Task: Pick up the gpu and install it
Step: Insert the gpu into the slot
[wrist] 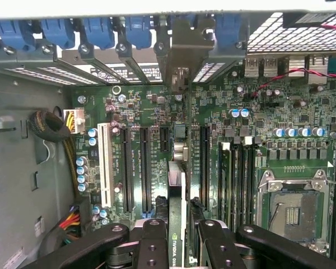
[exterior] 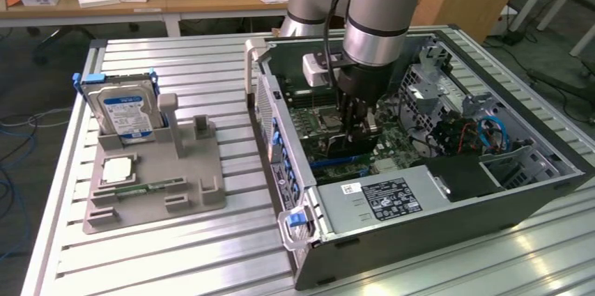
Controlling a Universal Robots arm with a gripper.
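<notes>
I am gripping the gpu (wrist: 176,249) in my end effector (wrist: 179,227). The end effector is closed on it, with one black finger (wrist: 152,238) pressing each face. The card is standing on edge between the fingers, so the wrist view is showing its thin green edge.

The gpu is hanging inside the open case (exterior: 437,223), directly over the motherboard (wrist: 291,112). It is running parallel to the long black slots (wrist: 145,168), with a slot just beside it on either side. I cannot tell whether its lower edge is touching a slot. A white slot (wrist: 106,165) is lying beyond the black ones, near a bundle of cables (wrist: 73,120). On the opposite side, the processor socket (wrist: 294,207) is sitting open. Past the far end of the card, a row of blue latches (wrist: 98,28) is lining the case wall.

In the exterior view, the case is lying on its side on the slatted metal bench (exterior: 186,261), and my arm (exterior: 381,24) is reaching straight down into it. A labelled power supply (exterior: 386,198) is occupying the near corner of the case.

Toward the exterior view's left, apart from the case, a grey holder (exterior: 191,198) is resting on the bench. It is carrying a hard drive (exterior: 125,111) standing upright, a flat processor (exterior: 118,169) and a memory stick (exterior: 149,188). A wooden bench (exterior: 214,0) is standing furthest back.
</notes>
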